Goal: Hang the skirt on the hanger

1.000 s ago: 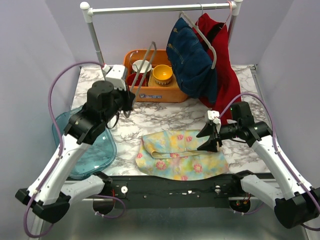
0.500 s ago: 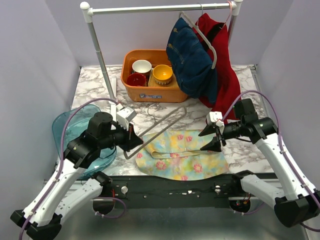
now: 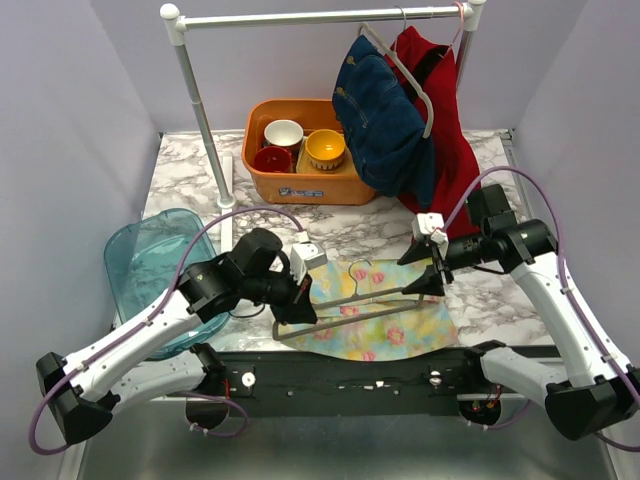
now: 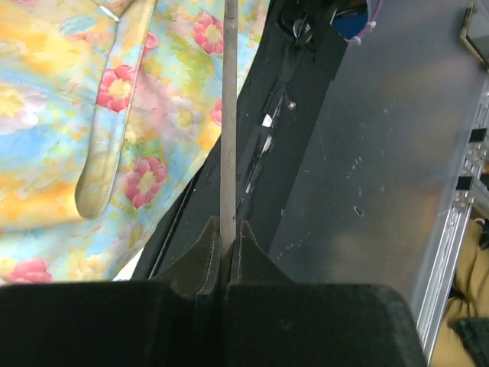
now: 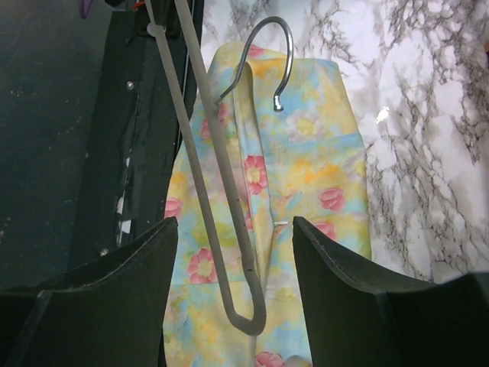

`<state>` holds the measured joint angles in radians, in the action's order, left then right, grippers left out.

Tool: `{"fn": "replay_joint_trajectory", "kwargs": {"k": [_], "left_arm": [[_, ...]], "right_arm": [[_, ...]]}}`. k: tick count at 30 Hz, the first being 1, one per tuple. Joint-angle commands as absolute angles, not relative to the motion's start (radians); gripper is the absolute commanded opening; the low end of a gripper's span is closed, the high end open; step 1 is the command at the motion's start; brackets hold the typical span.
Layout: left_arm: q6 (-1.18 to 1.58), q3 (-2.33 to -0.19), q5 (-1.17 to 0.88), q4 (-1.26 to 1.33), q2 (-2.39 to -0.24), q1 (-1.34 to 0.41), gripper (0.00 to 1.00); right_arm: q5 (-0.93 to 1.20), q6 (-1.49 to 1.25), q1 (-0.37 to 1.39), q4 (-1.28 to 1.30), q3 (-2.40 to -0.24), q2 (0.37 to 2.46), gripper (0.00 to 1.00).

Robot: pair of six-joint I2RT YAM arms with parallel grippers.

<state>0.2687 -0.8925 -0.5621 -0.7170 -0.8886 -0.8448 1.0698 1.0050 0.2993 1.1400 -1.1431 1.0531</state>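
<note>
The floral skirt point(image 3: 375, 325) lies flat on the marble table near the front edge, also in the left wrist view point(image 4: 92, 115) and right wrist view point(image 5: 306, 176). A grey hanger point(image 3: 365, 298) is held just above it, its metal hook point(image 5: 271, 53) toward the back. My left gripper point(image 3: 300, 305) is shut on the hanger's bar point(image 4: 228, 115) at its left end. My right gripper point(image 3: 432, 265) is open, its fingers point(image 5: 340, 260) spread to either side of the hanger's right corner point(image 5: 252, 313), not touching it.
An orange bin point(image 3: 300, 188) with bowls stands at the back. A denim garment point(image 3: 385, 120) and a red garment point(image 3: 450, 140) hang from the rail point(image 3: 320, 17). A teal tray point(image 3: 155, 275) lies at the left. The rail's post point(image 3: 205, 130) stands back left.
My left arm has carried the hanger down and to the right, from over the back left of the table to just above the skirt. My right gripper has risen slightly and stays open.
</note>
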Motion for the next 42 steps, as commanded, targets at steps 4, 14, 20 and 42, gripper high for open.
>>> {"fn": "replay_joint_trajectory", "kwargs": {"k": [4, 14, 20, 42], "left_arm": [[0.19, -0.957, -0.607, -0.667, -0.959, -0.891, 0.0], [0.169, -0.98, -0.591, -0.672, -0.983, -0.917, 0.0], [0.155, -0.986, -0.577, -0.666, -0.977, -0.917, 0.0], [0.259, -1.062, -0.175, -0.713, -0.799, -0.914, 0.8]], "right_arm": [[1.118, 1.124, 0.31, 1.269, -1.063, 1.118, 0.69], [1.14, 1.065, 0.324, 1.183, -0.976, 1.164, 0.63], [1.14, 1.029, 0.337, 1.146, -0.953, 1.184, 0.54], [1.161, 0.735, 0.411, 1.051, -1.042, 1.415, 0.01]]}}
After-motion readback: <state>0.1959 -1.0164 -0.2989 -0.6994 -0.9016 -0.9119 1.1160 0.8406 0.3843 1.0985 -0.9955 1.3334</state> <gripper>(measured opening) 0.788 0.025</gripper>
